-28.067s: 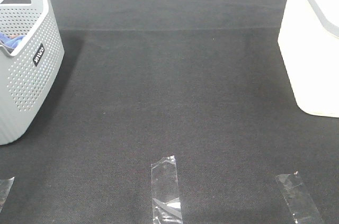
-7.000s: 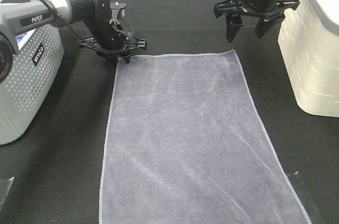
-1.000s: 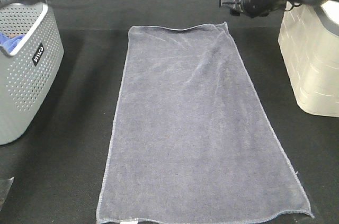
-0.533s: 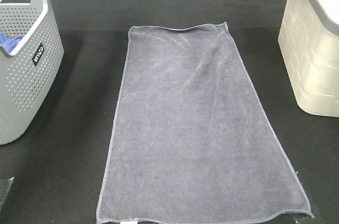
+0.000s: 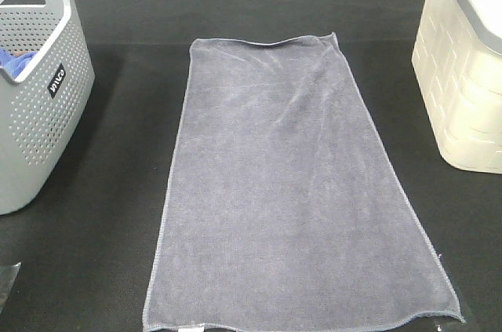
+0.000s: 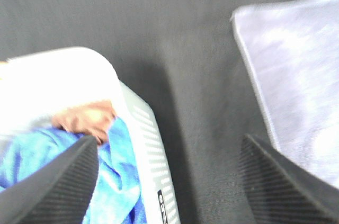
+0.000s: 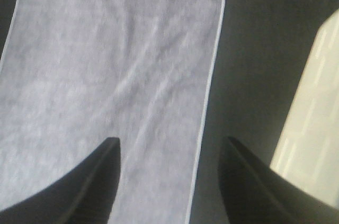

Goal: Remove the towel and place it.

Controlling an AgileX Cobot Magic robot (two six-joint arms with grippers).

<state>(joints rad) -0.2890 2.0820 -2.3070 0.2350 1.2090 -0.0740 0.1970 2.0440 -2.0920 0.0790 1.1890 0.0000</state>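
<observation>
Item: the towel (image 5: 294,183), which we find spread flat on the black mat (image 5: 94,269). Left of it we note the grey basket (image 5: 35,112) holding a blue cloth (image 6: 32,160); right of it, the cream bin (image 5: 467,81). We see the left gripper (image 6: 169,181) and right gripper (image 7: 169,171) spread wide, holding nothing.

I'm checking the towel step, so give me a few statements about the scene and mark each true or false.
1. The grey towel lies spread flat on the black mat. True.
2. The right gripper is shut on the towel. False: its jaws are open and hold nothing.
3. A blue cloth sits in the grey perforated basket. True.
4. The towel hangs over the cream basket. False: mat shows between them.
5. The left gripper is open. True.
</observation>
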